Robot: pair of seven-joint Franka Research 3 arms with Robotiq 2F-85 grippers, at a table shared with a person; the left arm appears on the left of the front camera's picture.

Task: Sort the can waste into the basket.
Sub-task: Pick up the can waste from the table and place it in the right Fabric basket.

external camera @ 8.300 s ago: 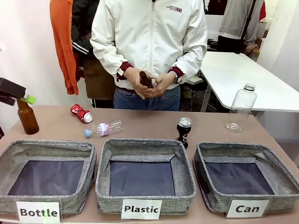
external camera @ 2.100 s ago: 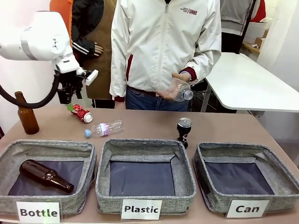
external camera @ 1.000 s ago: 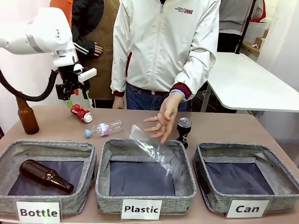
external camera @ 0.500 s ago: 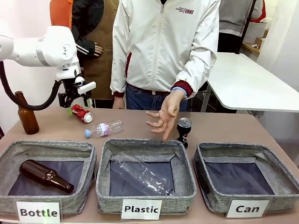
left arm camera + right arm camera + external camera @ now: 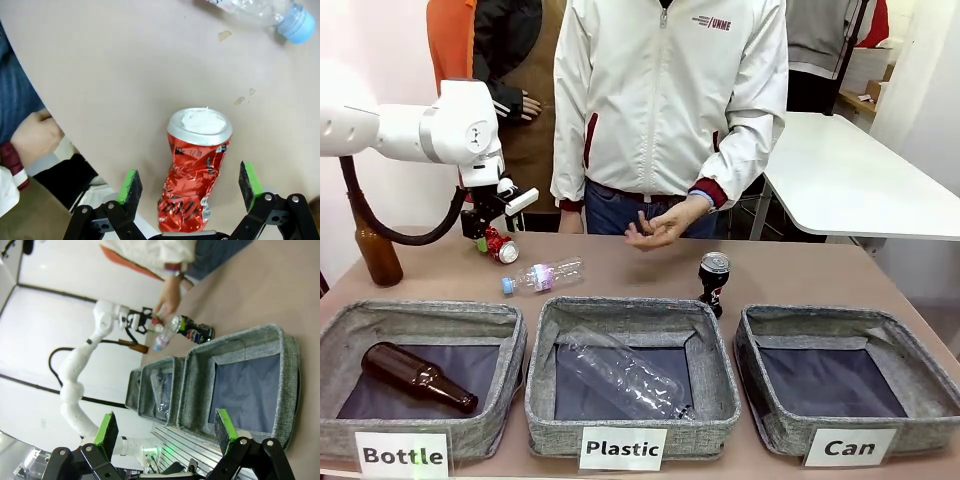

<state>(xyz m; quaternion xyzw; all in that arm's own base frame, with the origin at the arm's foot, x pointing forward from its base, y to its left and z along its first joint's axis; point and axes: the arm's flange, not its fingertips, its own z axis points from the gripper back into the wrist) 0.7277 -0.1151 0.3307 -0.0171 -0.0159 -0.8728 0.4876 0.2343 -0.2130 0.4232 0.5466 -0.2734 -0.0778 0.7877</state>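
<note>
Probably light, thin, slippery; best pinched across dented waist of crushed red can point(image 5: 196, 170), with left claw point(image 5: 190, 181) gaping astride it.

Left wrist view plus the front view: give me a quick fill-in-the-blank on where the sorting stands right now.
The crushed can between the pads of the open left gripper is coloured ____.
The dark Pepsi can stands ____ on the table.
One brown glass bottle lies in the left-hand basket, whose label reads ____.
The large clear bottle lies in the middle basket, whose label reads ____.
Missing words: red; upright; Bottle; Plastic.
</note>
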